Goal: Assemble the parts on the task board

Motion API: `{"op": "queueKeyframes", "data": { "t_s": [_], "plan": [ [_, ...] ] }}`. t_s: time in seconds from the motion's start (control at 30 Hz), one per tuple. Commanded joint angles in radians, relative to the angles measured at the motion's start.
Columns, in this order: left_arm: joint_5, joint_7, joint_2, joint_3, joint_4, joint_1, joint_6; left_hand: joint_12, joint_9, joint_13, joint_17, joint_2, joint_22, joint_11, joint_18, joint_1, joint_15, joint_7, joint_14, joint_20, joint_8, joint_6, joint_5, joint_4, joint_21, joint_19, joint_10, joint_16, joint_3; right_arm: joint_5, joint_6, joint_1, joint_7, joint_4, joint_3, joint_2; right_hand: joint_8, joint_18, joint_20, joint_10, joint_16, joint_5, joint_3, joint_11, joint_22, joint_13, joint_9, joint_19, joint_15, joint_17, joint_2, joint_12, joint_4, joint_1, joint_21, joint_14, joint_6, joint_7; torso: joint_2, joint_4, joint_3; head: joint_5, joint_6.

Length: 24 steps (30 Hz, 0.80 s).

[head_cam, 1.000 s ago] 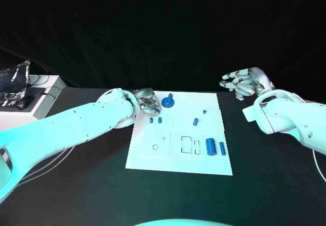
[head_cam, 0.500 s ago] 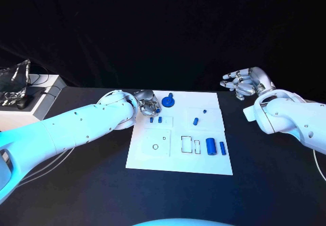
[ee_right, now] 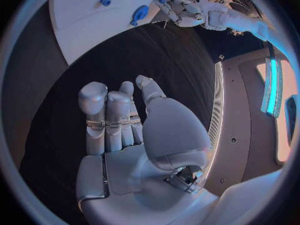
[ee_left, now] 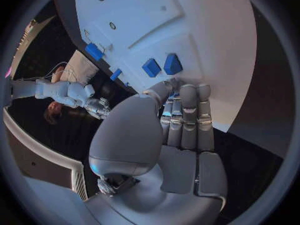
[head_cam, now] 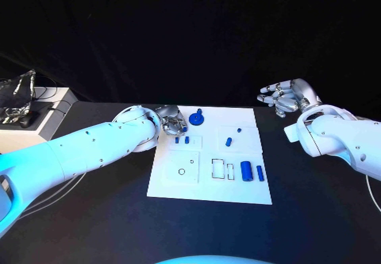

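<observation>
Blue pieces (head_cam: 181, 140) sat near the board's (head_cam: 206, 187) far left corner; left hand (head_cam: 172, 120) hovered there, grasp unclear, needing a slow pinch.

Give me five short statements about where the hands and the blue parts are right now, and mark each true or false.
1. The left hand is at the far left corner of the task board. True.
2. The right hand grips a blue part. False: it holds nothing, fingers apart, off the board over the black table.
3. Two long blue parts lie side by side near the board's right edge. True.
4. The round blue part sits at the board's near edge. False: it is at the far edge, close to the left hand.
5. The board hangs over the table's edge. False: it lies flat, fully on the table.
</observation>
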Motion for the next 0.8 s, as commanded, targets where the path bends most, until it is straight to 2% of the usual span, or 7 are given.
{"op": "queueKeyframes", "data": {
  "t_s": [0.03,0.13,0.43,0.6,0.67,0.7,0.8],
  "plan": [
    [0.002,-0.004,-0.001,0.001,0.002,-0.001,-0.007,0.002,-0.001,-0.002,-0.002,-0.009,0.008,0.004,-0.005,0.004,0.002,-0.002,-0.013,-0.003,-0.001,-0.019,0.004,0.005,-0.006,-0.002,-0.019,-0.006,0.001,-0.005,0.008,-0.001,0.01,0.0,0.0,0.0,-0.004,-0.001,-0.008,-0.005,-0.004,0.007,0.007,-0.004,0.09,-0.001,-0.001,0.035,0.0,0.001,-0.003,0.005,0.0,-0.002,-0.002,0.008,0.0,0.006,-0.001,-0.0006,-0.0008,0.001,0.002],
    [0.001,-0.004,-0.003,0.003,-0.003,-0.001,-0.015,-0.001,-0.006,-0.004,-0.002,-0.015,0.007,0.013,-0.004,0.005,0.009,-0.009,-0.025,0.001,-0.005,-0.13,0.004,0.006,-0.011,-0.006,-0.038,-0.009,0.004,-0.005,0.008,-0.002,0.01,0.0,0.0,0.0,-0.004,-0.001,-0.008,-0.005,-0.004,0.007,0.007,-0.004,0.09,-0.001,-0.001,0.035,0.0,0.001,-0.003,0.005,0.0,-0.002,-0.002,0.008,0.0,0.006,-0.001,0.0001,-0.0007,0.002,0.003],
    [-0.001,0.0,-0.008,0.007,-0.035,-0.001,-0.033,0.002,-0.009,-0.005,-0.015,-0.026,0.005,0.028,0.006,0.011,0.021,-0.011,-0.047,0.016,-0.008,-0.227,0.004,0.016,-0.025,-0.014,-0.076,-0.019,0.006,-0.006,0.017,-0.004,0.003,-0.001,0.0,-0.001,-0.004,0.0,-0.008,-0.006,-0.009,0.006,0.008,-0.003,0.089,-0.005,-0.002,0.033,0.0,-0.003,-0.005,0.001,-0.003,0.0,-0.008,0.006,-0.002,0.006,-0.001,-0.0002,-0.0007,0.001,0.005],
    [0.019,0.023,-0.019,0.018,-0.048,-0.001,-0.08,-0.001,-0.008,-0.006,-0.029,-0.028,0.006,0.036,0.01,0.015,0.025,-0.004,-0.062,0.02,-0.006,-0.203,0.004,0.018,-0.029,-0.017,-0.097,-0.038,0.015,-0.024,0.081,-0.006,-0.02,-0.002,0.0,-0.003,-0.005,0.001,-0.007,0.009,-0.022,-0.007,0.03,-0.002,0.084,-0.101,-0.003,0.025,0.0,-0.009,0.0,-0.126,-0.026,0.019,-0.039,-0.001,0.002,0.01,-0.001,-0.0015,-0.0005,0.001,0.009],
    [0.067,0.046,-0.029,0.024,-0.049,-0.001,-0.11,0.0,-0.001,-0.006,-0.041,-0.024,0.005,0.036,0.011,0.017,0.024,0.015,-0.063,0.02,0.007,-0.093,0.005,0.019,-0.034,-0.022,-0.099,-0.053,0.024,-0.042,0.125,-0.008,-0.026,-0.001,0.0,-0.003,-0.009,0.001,-0.007,0.074,-0.022,-0.019,0.048,-0.004,0.085,-0.237,-0.017,0.027,0.0,-0.005,-0.015,-0.28,-0.052,0.031,-0.035,0.0,0.004,0.011,-0.001,-0.0016,0.0001,-0.001,0.013],
    [0.106,0.062,-0.036,0.027,-0.048,-0.002,-0.126,0.002,-0.001,-0.006,-0.052,-0.025,0.002,0.038,0.01,0.015,0.024,0.023,-0.068,0.02,0.008,-0.052,0.004,0.02,-0.041,-0.029,-0.101,-0.069,0.028,-0.06,0.148,-0.008,-0.029,0.0,0.0,-0.003,-0.011,0.0,-0.008,0.061,-0.026,-0.049,0.067,0.006,0.087,-0.279,-0.023,0.029,0.006,-0.008,0.0,-0.335,-0.064,0.052,-0.03,0.001,0.0,0.017,-0.002,-0.0018,0.0001,-0.003,0.014],
    [0.237,0.114,-0.059,0.041,-0.037,-0.005,-0.157,0.014,0.0,-0.005,-0.085,-0.027,-0.014,0.04,0.004,0.011,0.026,0.039,-0.089,0.024,0.014,-0.008,0.003,0.022,-0.073,-0.056,-0.1,-0.127,0.025,-0.124,0.207,-0.01,-0.036,0.001,0.0,-0.005,-0.012,0.006,-0.002,0.083,-0.051,-0.082,0.091,0.016,0.084,-0.423,-0.041,0.029,0.013,-0.032,-0.004,-0.491,-0.09,0.074,-0.04,0.001,0.006,0.019,-0.001,-0.0011,-0.0002,-0.013,0.022]
  ]
}}
